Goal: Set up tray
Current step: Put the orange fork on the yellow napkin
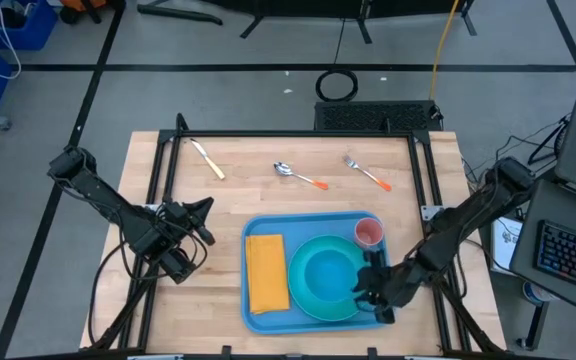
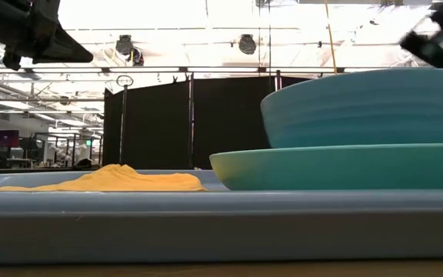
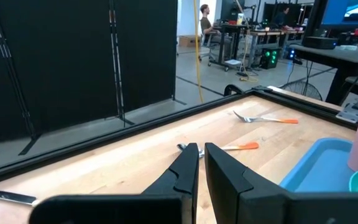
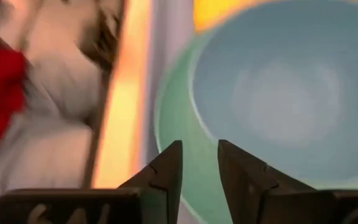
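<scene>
At lower centre of the high view, the blue tray (image 1: pixel 313 318) holds napkin (image 1: pixel 266 272), plate (image 1: pixel 308 295), bowl (image 1: pixel 331 272) and pink cup (image 1: pixel 368 233); the right gripper (image 1: pixel 370 290), slightly parted and empty, hovers at the bowl's right rim, while the left gripper (image 1: pixel 204 222), shut and empty, waits mid-left.

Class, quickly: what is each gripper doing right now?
Left gripper: shut, empty, over bare table left of the tray.
Right gripper: partly open, empty, above the bowl.
</scene>
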You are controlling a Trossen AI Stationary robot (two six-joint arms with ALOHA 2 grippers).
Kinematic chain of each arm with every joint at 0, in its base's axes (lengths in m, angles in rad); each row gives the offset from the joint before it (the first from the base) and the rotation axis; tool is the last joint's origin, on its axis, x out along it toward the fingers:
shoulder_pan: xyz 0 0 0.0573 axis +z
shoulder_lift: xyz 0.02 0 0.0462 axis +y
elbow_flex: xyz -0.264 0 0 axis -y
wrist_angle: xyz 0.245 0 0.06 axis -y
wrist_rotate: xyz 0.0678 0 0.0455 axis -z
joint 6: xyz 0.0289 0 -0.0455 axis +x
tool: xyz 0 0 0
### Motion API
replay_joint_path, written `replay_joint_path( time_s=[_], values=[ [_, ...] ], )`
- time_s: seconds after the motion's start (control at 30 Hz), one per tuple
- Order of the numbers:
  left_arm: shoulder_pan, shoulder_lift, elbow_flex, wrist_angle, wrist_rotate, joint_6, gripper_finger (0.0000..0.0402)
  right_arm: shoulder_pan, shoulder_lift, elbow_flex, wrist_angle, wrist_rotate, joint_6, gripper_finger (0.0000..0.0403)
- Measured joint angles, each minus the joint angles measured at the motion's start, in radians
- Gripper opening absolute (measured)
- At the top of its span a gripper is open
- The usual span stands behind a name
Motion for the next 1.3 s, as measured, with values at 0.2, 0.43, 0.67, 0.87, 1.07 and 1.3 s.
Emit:
replay_joint_path(
  time_s=[0.2, 0.43, 0.67, 0.87, 1.07, 1.3],
  values=[
    [0.0, 0.0, 0.0, 0.0, 0.009, 0.0, 0.0031, -0.042, -0.084, 0.0, 0.062, 0.026, -0.042, 0.0096],
    [0.0, 0.0, 0.0, 0.0, 0.009, -0.002, 0.0031, -0.136, -0.194, 0.0, 0.139, 0.107, -0.188, 0.0096],
    [0.0, 0.0, 0.0, 0.005, 0.009, -0.007, 0.0031, -0.327, -0.273, 0.0, 0.115, 0.137, -0.381, 0.0096],
    [0.0, 0.0, 0.0, 0.009, 0.038, -0.009, 0.0031, -0.595, -0.281, 0.0, 0.027, -0.004, -0.367, 0.0096],
    [0.0, 0.0, 0.0, 0.021, 0.056, -0.01, 0.0031, -0.888, -0.274, 0.016, -0.086, -0.197, -0.403, 0.0096],
    [0.0, 0.0, 0.0, 0.032, 0.055, 0.012, 0.0031, -1.159, -0.17, 0.169, -0.397, -0.27, -0.504, 0.0096]
  ],
)
